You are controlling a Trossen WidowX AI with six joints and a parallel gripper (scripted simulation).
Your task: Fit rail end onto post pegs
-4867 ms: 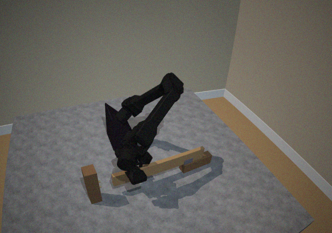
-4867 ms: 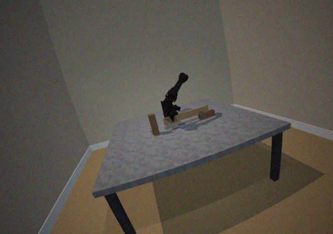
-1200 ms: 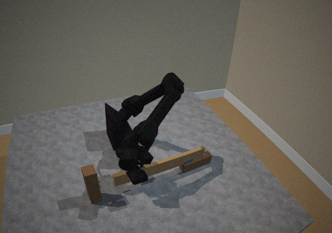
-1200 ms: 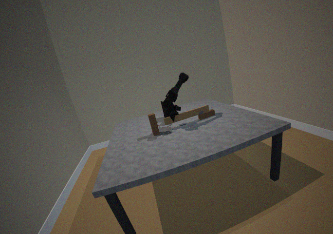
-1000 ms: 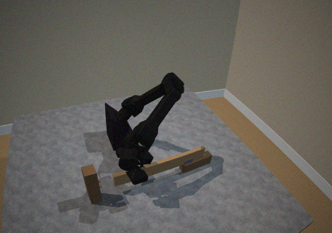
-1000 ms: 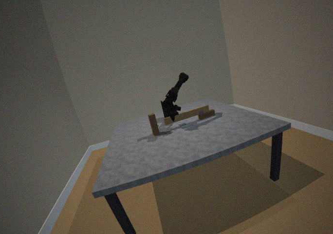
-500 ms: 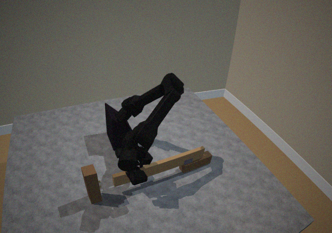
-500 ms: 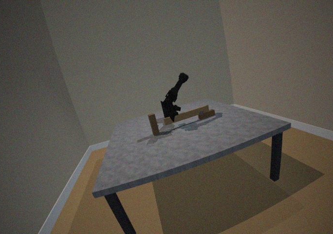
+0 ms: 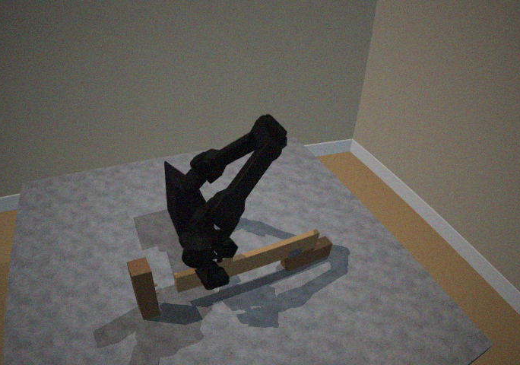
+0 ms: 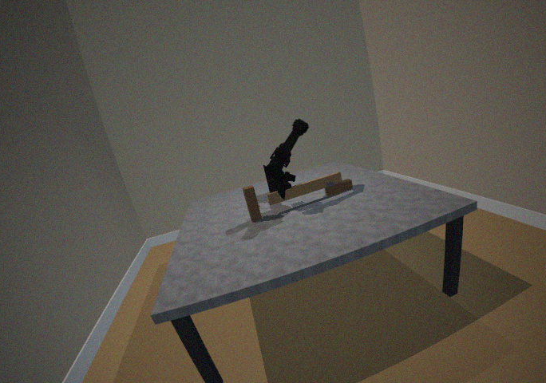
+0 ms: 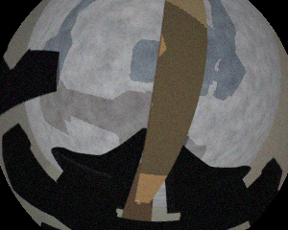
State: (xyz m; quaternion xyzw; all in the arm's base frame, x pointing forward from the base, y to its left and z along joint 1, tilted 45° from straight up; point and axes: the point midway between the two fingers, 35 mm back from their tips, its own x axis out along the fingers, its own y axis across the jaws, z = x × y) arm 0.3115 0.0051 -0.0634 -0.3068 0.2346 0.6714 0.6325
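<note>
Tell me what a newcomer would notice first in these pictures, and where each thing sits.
The black arm dominates mid-table, bent over with its gripper shut on the long wooden rail near its free end. That end hangs lifted, a visible gap away from the short upright post on the left, where a peg pokes toward it. The rail's far end rests at the low footboard block on the right.
</note>
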